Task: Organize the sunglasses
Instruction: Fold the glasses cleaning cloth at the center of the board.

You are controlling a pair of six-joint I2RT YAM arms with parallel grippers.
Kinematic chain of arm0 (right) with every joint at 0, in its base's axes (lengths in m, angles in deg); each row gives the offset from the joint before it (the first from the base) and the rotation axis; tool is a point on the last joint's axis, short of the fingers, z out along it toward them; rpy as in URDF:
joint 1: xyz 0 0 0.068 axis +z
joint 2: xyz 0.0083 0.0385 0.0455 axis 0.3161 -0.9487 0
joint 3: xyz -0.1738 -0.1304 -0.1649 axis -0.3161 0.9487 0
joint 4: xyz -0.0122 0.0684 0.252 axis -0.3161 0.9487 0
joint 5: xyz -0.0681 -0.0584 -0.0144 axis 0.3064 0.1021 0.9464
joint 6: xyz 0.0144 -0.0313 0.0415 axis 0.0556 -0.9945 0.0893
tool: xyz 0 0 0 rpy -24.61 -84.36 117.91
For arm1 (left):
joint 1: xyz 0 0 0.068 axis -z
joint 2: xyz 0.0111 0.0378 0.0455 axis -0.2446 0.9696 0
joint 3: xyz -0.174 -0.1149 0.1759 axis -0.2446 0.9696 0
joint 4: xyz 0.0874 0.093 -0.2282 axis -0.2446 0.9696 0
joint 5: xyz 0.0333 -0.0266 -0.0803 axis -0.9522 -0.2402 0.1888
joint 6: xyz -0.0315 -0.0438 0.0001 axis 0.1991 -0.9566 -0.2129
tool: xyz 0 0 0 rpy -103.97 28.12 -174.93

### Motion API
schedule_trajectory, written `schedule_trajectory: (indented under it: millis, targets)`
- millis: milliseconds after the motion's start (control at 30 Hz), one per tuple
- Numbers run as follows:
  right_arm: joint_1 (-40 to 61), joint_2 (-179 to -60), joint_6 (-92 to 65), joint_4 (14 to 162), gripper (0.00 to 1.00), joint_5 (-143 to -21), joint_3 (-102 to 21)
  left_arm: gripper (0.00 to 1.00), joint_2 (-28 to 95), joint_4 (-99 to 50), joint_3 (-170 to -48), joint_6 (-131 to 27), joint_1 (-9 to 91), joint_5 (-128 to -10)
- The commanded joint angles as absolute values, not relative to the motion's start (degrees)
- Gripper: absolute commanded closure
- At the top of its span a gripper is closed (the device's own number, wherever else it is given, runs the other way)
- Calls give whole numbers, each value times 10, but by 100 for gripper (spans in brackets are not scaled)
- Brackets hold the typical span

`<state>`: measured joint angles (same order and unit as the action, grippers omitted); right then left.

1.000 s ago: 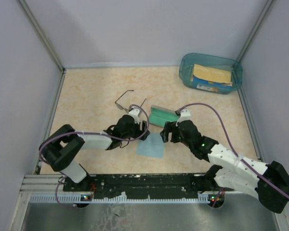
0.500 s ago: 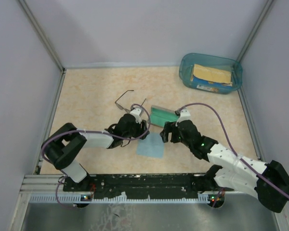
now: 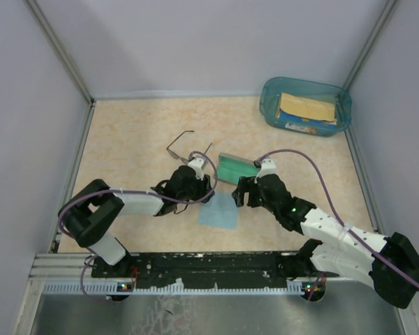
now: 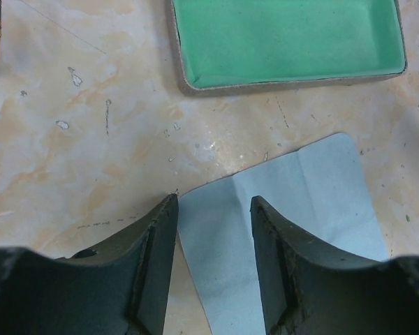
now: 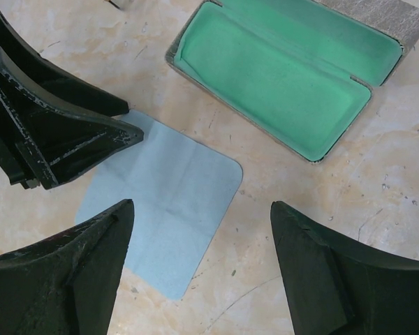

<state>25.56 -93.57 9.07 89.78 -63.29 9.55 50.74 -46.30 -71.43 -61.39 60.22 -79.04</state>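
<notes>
Hovering with left claw (image 4: 213, 237) and right claw (image 5: 202, 209) parted, judging the sunglasses (image 3: 178, 144) light, fragile, best pinched at the bridge.

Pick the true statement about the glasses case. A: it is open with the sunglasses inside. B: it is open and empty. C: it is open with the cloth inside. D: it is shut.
B: the case lies open with only its green lining showing; the sunglasses lie apart from it, and the cloth lies flat beside it.
</notes>
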Motion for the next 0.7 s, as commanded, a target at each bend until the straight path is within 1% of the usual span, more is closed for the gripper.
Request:
schedule_trajectory:
  millis: [0,167,433,667]
  targets:
    - [252,-941,88,874,21,-635,95,48,501,-430,-702,-622,600,-782]
    - [252,-945,88,873,21,-638,93,51,501,-428,-700,-622,600,-789]
    - [252,-944,86,874,21,-638,93,60,508,-430,-701,-622,599,-791]
    - [252,-951,85,870,21,-643,92,65,501,-430,-698,-624,599,-793]
